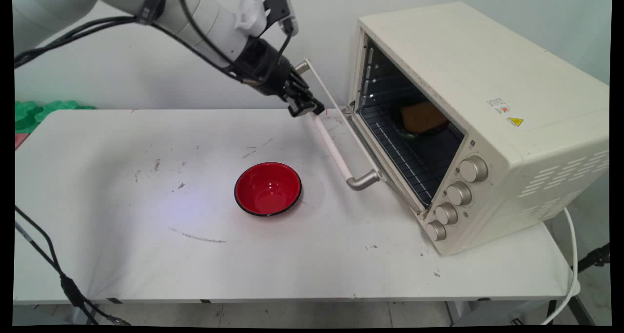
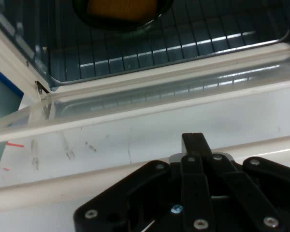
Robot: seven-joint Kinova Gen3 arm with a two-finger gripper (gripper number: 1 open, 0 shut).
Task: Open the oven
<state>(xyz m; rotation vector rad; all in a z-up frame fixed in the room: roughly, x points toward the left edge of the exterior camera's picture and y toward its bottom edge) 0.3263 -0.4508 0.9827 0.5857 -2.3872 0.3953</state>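
Red bowl (image 1: 267, 188) on the table (image 1: 146, 255), pincer (image 1: 306, 108) at the far end of the oven door's handle (image 1: 333, 147).

Bowl sits well below the pincer, nearer the camera; the oven (image 1: 487, 118) stands open to its right, a dark dish (image 1: 420, 120) with something brown on the rack inside. From the hand view the fingers (image 2: 195, 150) look pressed together over the handle bar, not around it. Any push here should, I judge, stay square on the bar so the lowered glass door (image 2: 150, 125) does not twist.

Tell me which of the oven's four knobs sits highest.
The largest knob, at the top of the column on the oven, nearest its open cavity; the other three run down below it.
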